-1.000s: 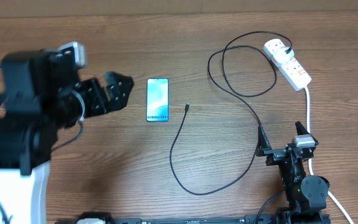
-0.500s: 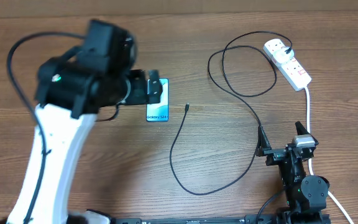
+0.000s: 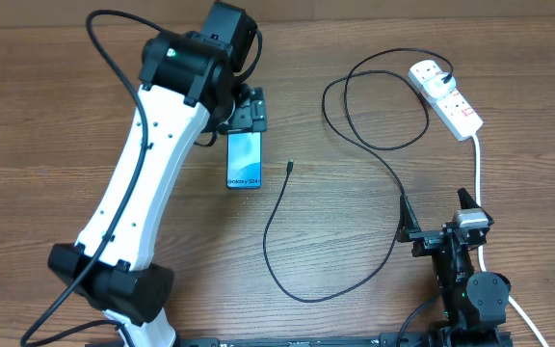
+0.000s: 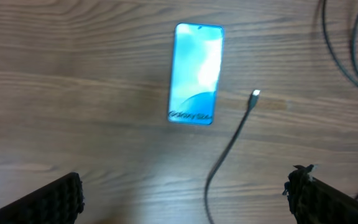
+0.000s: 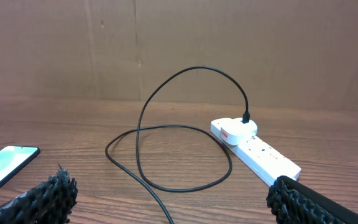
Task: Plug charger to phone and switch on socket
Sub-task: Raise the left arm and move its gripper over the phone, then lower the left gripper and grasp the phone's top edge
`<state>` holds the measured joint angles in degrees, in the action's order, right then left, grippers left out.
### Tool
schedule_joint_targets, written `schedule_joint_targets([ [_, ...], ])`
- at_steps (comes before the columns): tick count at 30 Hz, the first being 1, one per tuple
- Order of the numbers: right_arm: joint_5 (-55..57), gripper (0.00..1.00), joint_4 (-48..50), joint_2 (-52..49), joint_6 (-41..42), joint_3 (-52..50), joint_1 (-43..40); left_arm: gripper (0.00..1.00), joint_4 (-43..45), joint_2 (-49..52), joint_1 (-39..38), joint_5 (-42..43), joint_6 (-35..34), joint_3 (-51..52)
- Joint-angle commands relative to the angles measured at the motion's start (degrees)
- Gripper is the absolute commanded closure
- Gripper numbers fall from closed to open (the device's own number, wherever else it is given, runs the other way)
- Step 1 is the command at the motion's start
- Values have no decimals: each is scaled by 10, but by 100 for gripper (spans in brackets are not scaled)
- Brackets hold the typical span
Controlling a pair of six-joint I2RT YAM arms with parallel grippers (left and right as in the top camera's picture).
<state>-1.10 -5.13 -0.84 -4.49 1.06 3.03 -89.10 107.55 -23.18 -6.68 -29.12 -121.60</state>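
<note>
Smartphone, slim and rectangular with a light blue screen (image 3: pixel 244 156), is lying flat on the brown wooden counter (image 3: pixel 335 231), and the left end effector (image 3: pixel 249 112) is hovering over its 12 o'clock end, released and spread wide. The thin black charger cable (image 3: pixel 270 217) is resting its connector tip (image 3: pixel 289 166) just at the phone's 3 o'clock and running to the white oblong power strip (image 3: pixel 448 98) at the counter's 2 o'clock. The right end effector (image 3: pixel 435 217) is sitting released, grasping nothing, at 5 o'clock.

Room bright, light even, coming from above. Shadows on wood surface (image 3: pixel 335 231) faint, soft-edged. Left wrist view slightly blurred overall: phone (image 4: pixel 196 73) screen glows pale blue, lettering smeared, whitish sheen on wood below it. Right wrist view crisp at mid-distance; right pincer (image 5: pixel 169 199) fingertips (image 5: pixel 51 190) fuzzy, out of focus.
</note>
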Motion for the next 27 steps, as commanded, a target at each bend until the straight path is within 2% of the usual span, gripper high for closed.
schedule_joint_targets([
  [1, 2, 0, 3, 6, -1, -6, -2, 0, 16, 21, -1, 48, -14, -12],
  [4, 2, 0, 3, 6, -1, -6, -2, 0, 30, 42, -1, 78, -14, -12],
  [9, 2, 0, 3, 6, 0, -6, -2, 0, 45, 83, 0, 75, -13, -12],
  [17, 2, 0, 3, 6, -1, -6, -2, 0, 61, 158, 1, 1, -13, -12],
  [22, 2, 0, 3, 6, -1, -6, -2, 0, 72, 197, 8, 5, -3, -12],
  [27, 2, 0, 3, 6, -1, -6, -2, 0, 79, 229, 18, 68, 88, -12],
])
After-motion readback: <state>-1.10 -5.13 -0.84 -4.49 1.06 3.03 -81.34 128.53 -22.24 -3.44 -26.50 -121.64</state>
